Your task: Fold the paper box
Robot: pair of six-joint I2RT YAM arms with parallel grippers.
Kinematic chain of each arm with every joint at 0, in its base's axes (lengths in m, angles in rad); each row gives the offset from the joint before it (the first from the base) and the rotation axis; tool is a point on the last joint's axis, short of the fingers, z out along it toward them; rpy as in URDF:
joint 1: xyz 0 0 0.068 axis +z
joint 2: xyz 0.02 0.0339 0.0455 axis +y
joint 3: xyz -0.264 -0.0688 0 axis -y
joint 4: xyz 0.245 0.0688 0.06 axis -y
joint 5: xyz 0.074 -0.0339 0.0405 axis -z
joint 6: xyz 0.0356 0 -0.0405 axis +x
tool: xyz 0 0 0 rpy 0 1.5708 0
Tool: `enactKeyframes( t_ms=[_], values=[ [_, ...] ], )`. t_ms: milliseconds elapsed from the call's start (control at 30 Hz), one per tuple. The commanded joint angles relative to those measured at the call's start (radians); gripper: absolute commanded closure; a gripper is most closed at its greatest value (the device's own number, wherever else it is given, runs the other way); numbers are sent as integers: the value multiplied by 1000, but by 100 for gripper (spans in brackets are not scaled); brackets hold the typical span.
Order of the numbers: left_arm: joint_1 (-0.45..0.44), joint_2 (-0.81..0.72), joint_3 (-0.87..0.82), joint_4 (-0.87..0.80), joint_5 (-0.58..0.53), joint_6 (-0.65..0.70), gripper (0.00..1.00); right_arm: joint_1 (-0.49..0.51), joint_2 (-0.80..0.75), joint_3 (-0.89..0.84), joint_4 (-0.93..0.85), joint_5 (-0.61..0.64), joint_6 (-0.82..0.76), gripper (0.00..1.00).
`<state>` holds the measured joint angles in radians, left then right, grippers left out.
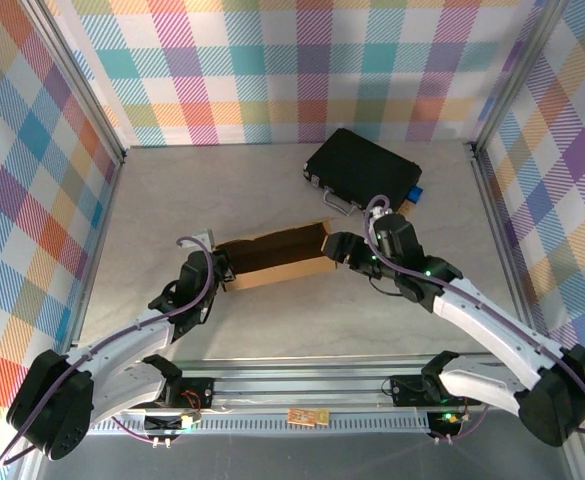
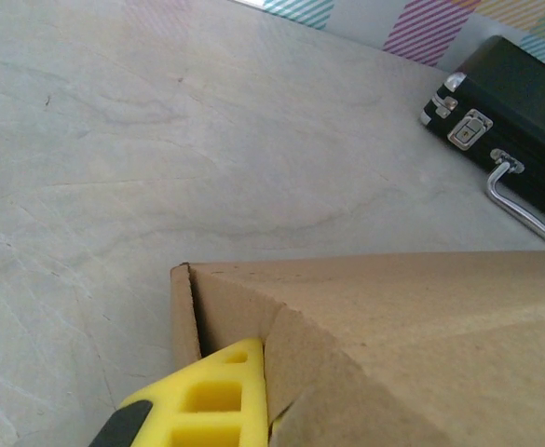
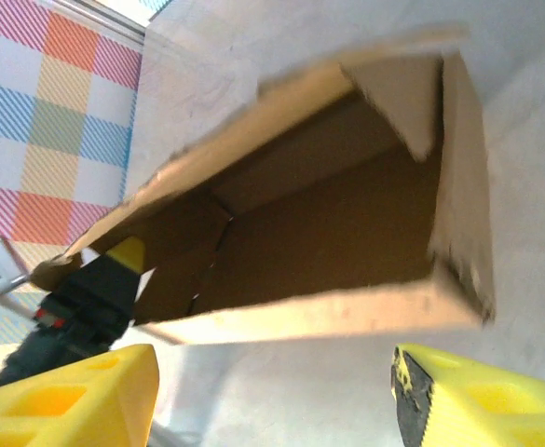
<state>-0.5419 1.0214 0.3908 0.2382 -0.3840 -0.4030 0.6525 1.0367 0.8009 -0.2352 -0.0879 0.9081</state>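
The paper box (image 1: 277, 255) is brown cardboard lying mid-table with its walls raised and its dark inside showing. At the box's left end, my left gripper (image 1: 224, 270) is shut on an end flap. In the left wrist view one yellow finger (image 2: 216, 396) presses against that flap of the box (image 2: 421, 326), and the other finger is mostly hidden behind the flap. My right gripper (image 1: 344, 250) is just off the box's right end. It is open (image 3: 272, 391), with only bare table between its fingers and the box's open inside (image 3: 328, 233) ahead of it.
A black hard case (image 1: 365, 170) with a metal handle (image 2: 524, 200) lies at the back right, close behind the right arm. Plaid walls and aluminium posts (image 1: 92, 100) close in the table on three sides. A metal rail (image 1: 302, 385) runs along the near edge.
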Motion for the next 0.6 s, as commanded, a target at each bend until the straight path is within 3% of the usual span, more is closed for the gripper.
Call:
enactKeyframes(
  t_ms=[0,133,433,567],
  values=[
    [-25,36,-10,-132,-6,-26,100,53,-53,-15,13,76,315,34],
    [-33,39,-9,-134,-17,-34,100,107,2,42,153,236,504,34],
    [-33,43,11,-142,-21,-32,100,137,319,215,339,234,727,37],
    [-34,42,13,-142,-24,-33,100,140,379,285,232,206,765,47]
  ],
)
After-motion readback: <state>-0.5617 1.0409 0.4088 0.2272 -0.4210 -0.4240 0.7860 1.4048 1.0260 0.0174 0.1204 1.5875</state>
